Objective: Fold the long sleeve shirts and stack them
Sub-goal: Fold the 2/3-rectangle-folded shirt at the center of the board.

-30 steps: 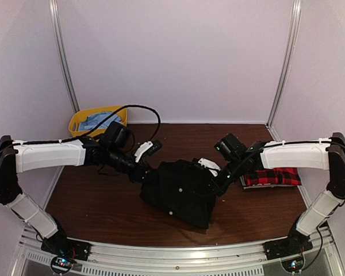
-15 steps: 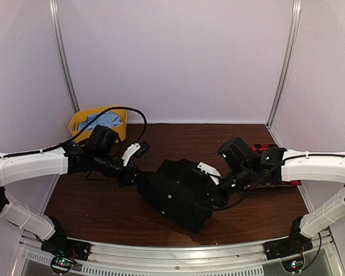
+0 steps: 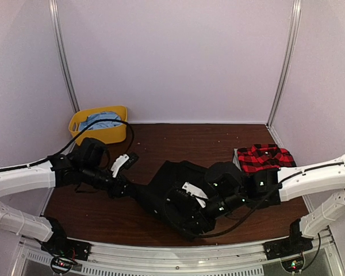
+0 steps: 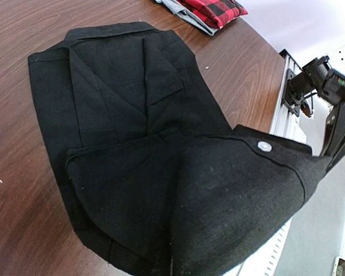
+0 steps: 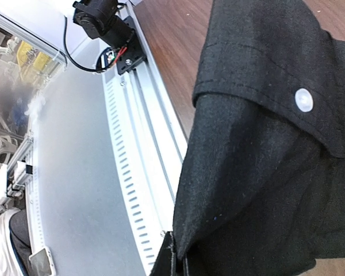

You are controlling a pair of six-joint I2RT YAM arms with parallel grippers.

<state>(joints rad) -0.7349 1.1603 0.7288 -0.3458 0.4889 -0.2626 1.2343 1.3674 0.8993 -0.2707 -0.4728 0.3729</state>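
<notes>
Both arms sit nearer the front edge than a second ago, black shirt [image 3: 167, 192] dragged along.
Table [image 3: 178, 138]: black shirt half folded mid-table, near part lifted; plaid shirt [image 3: 264, 158] folded at right edge, apart from it; yellow bin [image 3: 83, 129] back left; left gripper [image 3: 133, 190] and right gripper [image 5: 173, 261] each pinched tight on black cloth.

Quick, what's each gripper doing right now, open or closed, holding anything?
Left gripper: closed, gripping the black shirt.
Right gripper: closed, pinching an edge of the same black shirt.
</notes>
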